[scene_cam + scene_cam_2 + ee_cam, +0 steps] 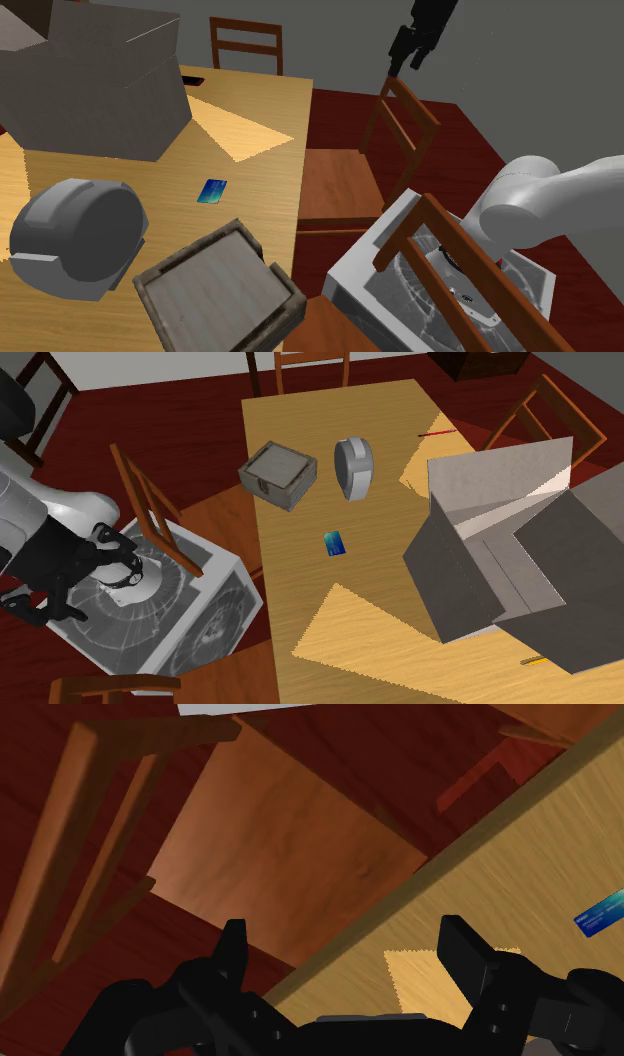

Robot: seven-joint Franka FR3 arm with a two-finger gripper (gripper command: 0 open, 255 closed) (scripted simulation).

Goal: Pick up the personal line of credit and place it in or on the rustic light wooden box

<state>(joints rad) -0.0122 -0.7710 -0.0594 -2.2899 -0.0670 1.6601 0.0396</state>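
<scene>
A light wooden table [250, 190] carries a large grey carton [90, 90] with its flaps open. A grey drum-shaped object [75, 235] stands near the carton, not touching it. One brown wooden chair [340, 185] sits along the table's long edge, its seat just beside the tabletop. Another chair [246, 42] stands at the far end. In the second exterior view a thin red pencil [437, 430] lies on the table close to the carton. The floor [470, 130] is dark red.
</scene>
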